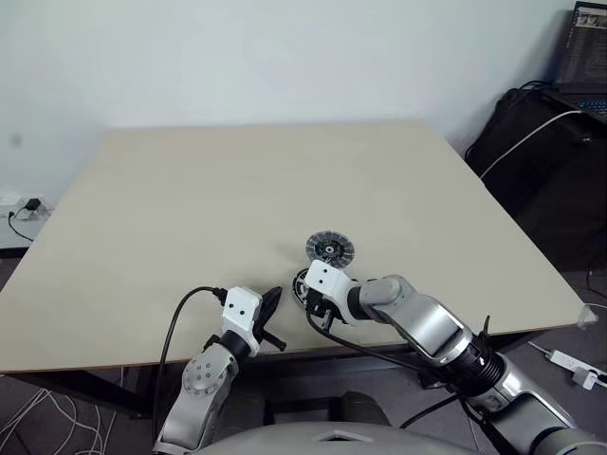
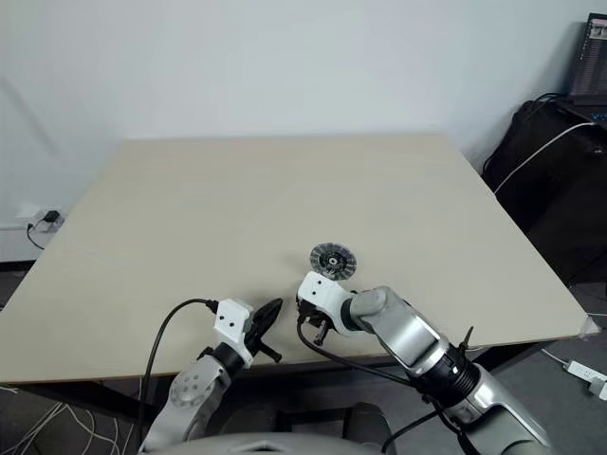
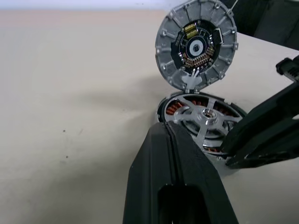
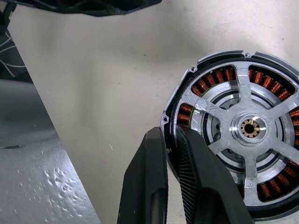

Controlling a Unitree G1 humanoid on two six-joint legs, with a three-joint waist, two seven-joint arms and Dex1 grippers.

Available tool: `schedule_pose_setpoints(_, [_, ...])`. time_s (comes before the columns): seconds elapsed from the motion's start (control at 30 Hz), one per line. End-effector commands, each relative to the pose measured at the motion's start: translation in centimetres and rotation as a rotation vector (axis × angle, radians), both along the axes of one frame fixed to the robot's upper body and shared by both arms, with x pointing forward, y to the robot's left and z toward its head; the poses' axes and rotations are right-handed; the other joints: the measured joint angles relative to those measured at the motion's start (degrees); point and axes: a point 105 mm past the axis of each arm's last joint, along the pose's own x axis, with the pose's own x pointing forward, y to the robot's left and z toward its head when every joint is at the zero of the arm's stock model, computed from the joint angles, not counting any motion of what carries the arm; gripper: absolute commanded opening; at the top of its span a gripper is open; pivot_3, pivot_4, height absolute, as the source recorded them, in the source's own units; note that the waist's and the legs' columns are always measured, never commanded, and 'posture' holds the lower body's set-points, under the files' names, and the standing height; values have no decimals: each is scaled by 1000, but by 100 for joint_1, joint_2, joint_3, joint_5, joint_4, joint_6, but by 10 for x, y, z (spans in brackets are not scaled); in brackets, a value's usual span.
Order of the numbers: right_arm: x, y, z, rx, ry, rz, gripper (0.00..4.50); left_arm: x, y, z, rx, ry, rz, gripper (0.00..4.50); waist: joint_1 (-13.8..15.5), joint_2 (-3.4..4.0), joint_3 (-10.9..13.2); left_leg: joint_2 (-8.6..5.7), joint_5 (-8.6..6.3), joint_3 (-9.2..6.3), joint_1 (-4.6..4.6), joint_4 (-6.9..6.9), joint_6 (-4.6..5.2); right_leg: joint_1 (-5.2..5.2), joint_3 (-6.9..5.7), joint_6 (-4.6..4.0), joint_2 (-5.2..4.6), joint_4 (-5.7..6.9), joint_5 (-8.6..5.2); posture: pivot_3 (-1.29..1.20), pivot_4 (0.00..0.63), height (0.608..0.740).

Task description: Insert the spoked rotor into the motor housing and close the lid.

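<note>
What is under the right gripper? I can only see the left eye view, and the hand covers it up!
Observer: The right wrist view shows the motor housing with its copper windings. The spoked rotor sits inside it.
Operator: Is the gripper grabbing it?
Observer: The right gripper is closed on the housing's rim, one finger outside and one over the windings.
Operator: And the round thing farther up the table?
Observer: That is the lid. The left wrist view shows it standing tilted up at the housing's edge, with small circuit parts around its dark centre.
</note>
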Motion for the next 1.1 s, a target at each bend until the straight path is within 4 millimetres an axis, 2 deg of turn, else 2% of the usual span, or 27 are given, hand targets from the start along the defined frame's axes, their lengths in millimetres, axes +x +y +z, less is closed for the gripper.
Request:
schedule_pose_setpoints(0.03, [8,5,9,44,-12,-83,48,4,-5,18,-24,-59,-7,0,-13,0,0,0,0,0,0,0,0,0,0,0,0,1,0,0,0,740])
schedule_pose_setpoints(0.27, [19,16,14,142,100,-373,48,4,-3,14,-21,-50,-6,0,-33,1,1,6,2,0,0,0,-5,-5,3,-24,4,8,15,0,0,740])
schedule_pose_setpoints(0.37, [19,20,13,153,139,-442,48,3,-1,10,-19,-43,-4,0,-36,2,1,6,1,1,-1,0,-6,-5,3,-23,3,8,15,0,0,740])
schedule_pose_setpoints(0.7, [0,27,18,151,219,-408,48,1,0,1,-19,-34,-5,0,-34,13,-3,-1,-1,0,-4,-7,-6,-7,2,-25,-4,1,14,0,0,740])
schedule_pose_setpoints(0.83, [11,30,23,186,194,-464,48,1,0,-1,-20,-33,-10,0,-40,15,-2,-1,-2,1,-5,-12,-8,-9,2,-27,0,-1,13,0,0,740])
schedule_pose_setpoints(1.1, [38,30,17,196,156,-637,48,1,1,-5,-22,-33,-11,0,-136,16,-2,2,-1,1,-3,-11,-10,-8,2,-2,3,3,0,0,0,740])
